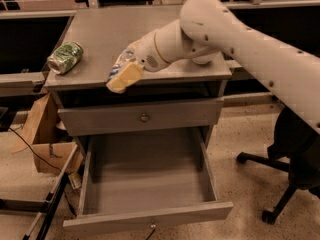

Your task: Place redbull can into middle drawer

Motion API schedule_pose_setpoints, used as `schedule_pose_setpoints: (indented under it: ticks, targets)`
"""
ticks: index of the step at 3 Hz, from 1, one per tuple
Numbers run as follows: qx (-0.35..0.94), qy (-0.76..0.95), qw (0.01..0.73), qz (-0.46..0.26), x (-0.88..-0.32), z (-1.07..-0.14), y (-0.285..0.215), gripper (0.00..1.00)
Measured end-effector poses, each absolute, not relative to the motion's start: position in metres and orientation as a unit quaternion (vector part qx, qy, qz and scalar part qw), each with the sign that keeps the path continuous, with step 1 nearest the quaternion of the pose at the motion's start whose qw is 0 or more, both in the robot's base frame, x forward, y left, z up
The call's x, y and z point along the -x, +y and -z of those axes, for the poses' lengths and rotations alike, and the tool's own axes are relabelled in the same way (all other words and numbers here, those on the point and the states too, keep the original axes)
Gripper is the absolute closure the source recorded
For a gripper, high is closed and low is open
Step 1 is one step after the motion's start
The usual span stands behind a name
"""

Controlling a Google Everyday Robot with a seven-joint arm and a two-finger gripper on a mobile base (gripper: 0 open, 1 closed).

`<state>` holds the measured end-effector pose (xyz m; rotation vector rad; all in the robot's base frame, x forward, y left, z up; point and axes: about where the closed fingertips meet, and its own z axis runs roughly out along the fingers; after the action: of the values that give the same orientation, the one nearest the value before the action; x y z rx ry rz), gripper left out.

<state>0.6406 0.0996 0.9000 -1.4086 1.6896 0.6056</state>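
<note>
We note gripper [121, 75], fingers clamped round redbull can [118, 63], overhanging cabinet top [110, 29] front edge; middle drawer [145, 220] open below.

Cans: two. Green can [65, 57] lay at 10 o'clock on cabinet top [110, 29]; redbull can [119, 64] sat in gripper.
Gripper [120, 76]: one, at 11 o'clock over top's front edge, fingers clamped on redbull can.
Arm [240, 34]: one.
Drawers: two. Upper drawer [100, 121] was closed at centre; middle drawer [147, 184] stood pulled out at 6 o'clock.
Knobs: two. Upper knob [144, 117], lower knob [152, 226].
Chair [295, 174]: one, 4 o'clock.
Cardboard pieces [52, 156]: two, 8 o'clock.
</note>
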Motion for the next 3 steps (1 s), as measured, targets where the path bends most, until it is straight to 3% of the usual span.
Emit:
schedule_pose_setpoints:
  ticks: [1,3]
  targets:
    - [0.577,0.689,0.377,-0.226,-0.594,-0.883,0.071,1.00]
    - [0.548,0.769,0.269,-0.187,-0.545,-0.762,-0.019,1.00]
